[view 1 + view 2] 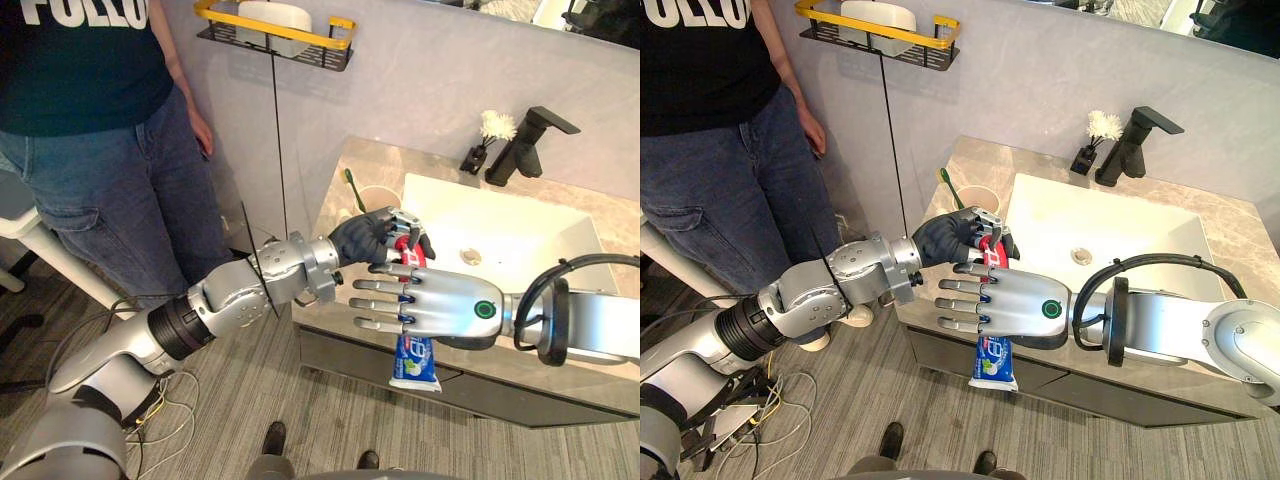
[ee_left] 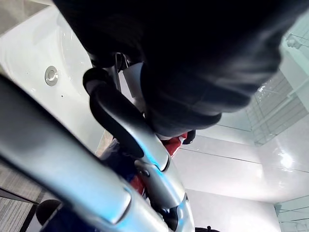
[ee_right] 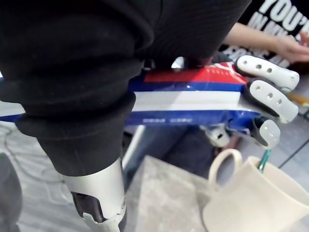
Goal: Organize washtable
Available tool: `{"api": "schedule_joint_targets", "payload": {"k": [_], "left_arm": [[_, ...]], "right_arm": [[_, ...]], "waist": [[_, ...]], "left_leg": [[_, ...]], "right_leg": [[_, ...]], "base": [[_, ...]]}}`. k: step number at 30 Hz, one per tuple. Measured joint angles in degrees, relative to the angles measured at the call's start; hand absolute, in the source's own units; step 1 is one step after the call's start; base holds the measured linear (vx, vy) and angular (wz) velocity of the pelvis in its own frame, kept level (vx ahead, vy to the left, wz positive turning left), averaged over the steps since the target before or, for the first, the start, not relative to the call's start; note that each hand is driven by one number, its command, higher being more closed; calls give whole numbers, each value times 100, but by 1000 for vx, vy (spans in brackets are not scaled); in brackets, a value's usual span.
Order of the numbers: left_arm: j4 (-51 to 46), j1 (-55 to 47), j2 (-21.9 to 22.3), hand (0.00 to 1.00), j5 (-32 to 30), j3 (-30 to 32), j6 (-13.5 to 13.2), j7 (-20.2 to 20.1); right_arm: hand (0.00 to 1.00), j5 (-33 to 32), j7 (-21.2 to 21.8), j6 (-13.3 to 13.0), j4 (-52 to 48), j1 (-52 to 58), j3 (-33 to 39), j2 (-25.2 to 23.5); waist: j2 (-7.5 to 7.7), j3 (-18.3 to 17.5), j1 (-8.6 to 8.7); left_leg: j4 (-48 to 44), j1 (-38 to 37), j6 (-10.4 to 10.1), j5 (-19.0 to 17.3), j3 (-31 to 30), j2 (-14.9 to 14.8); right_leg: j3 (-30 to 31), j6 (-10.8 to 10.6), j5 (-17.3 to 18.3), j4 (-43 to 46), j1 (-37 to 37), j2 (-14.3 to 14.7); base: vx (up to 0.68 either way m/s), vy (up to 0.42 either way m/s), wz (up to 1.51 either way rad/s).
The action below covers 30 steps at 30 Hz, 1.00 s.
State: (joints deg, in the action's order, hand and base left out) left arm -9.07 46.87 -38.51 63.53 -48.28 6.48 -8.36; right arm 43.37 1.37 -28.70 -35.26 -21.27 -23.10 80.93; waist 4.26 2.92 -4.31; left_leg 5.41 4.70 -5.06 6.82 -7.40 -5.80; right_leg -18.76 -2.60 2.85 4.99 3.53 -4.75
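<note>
Where right hand crosses, toothpaste tube hidden (left hand grips top).

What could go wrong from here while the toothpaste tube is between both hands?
1. The toothpaste tube hangs beyond the edge of the counter, pinched at its top by the left hand, with the right hand only lying straight-fingered across it; a slip would likely drop it to the floor.
2. The mug with the toothbrush stands close by and could be knocked.
</note>
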Motion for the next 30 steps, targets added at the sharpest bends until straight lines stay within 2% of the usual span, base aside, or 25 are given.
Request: {"api": "schedule_joint_targets", "payload": {"k": [1, 15, 18, 19, 20, 21, 23, 28, 29, 30], "left_arm": [[-6, -14, -6, 100, 0, 0, 0, 0], [-188, -97, 9, 100, 20, 32, 53, 0], [-227, -112, 22, 100, 66, 34, 53, -8], [-225, -250, 59, 0, 70, 93, 45, -10], [-203, -468, 133, 100, 91, 173, 34, -4], [-72, -615, 184, 100, 95, 124, 48, -2], [264, -657, 206, 100, 95, 102, 129, -4], [454, -497, 251, 100, 91, 299, 132, 45], [463, -375, 244, 0, 92, 420, 126, 84], [466, -252, 222, 0, 91, 523, 122, 108]], "right_arm": [[100, 0, 0, 1, 1, 17, 0, -22], [100, 118, -166, 5, 15, 19, -43, -421], [100, 219, -247, 5, 25, -7, -110, -494], [0, 226, -247, 2, 99, -80, -225, -614], [100, 224, -246, -3, 199, -105, -348, -785], [100, 240, -241, -12, 441, -149, -646, -1068], [100, 682, -250, -12, 934, -430, -1092, -1598], [100, 915, -253, 22, 1250, -1001, -1353, -1781], [100, 976, -252, 54, 1279, -1230, -1339, -1780], [100, 1029, -253, 110, 1287, -1405, -1315, -1779]], "waist": [[0, 0, -2], [-7, -4, 0], [-12, -7, -44], [-23, -11, -74], [-34, -16, -101], [-42, -18, -129], [-69, -13, -139], [-92, -21, -243], [-95, -23, -260], [-95, -23, -268]], "left_leg": [[0, -2, -2, -1, 4, 0], [0, -72, -4, -1, 76, -1], [1, -82, -4, -2, 96, 0], [1, -89, -4, -2, 125, 0], [1, -88, -4, -2, 149, 1], [0, -66, -3, -1, 156, -2], [0, -41, -2, 3, 157, 1], [-4, -64, -1, 9, 150, 20], [-4, -85, -10, 17, 141, 20], [-4, -114, -12, 18, 131, 15]], "right_leg": [[1, 0, 4, 3, 0, -1], [49, 13, 31, 85, 2, -20], [69, 13, 30, 89, 2, -22], [97, 12, 29, 94, 14, -25], [131, 12, 29, 102, 35, -26], [136, 13, 28, 116, 68, -25], [139, 14, 27, 145, 104, -30], [145, 13, 27, 168, 93, -52], [144, 13, 27, 168, 71, -51], [134, 15, 28, 170, 34, -46]], "base": [[0, 0, 0], [0, 0, 0], [3, -6, -4], [9, -4, -10], [8, -7, -12], [1, -10, -6], [0, 0, 0], [0, 0, 0], [0, 0, 0], [0, 0, 0]]}}
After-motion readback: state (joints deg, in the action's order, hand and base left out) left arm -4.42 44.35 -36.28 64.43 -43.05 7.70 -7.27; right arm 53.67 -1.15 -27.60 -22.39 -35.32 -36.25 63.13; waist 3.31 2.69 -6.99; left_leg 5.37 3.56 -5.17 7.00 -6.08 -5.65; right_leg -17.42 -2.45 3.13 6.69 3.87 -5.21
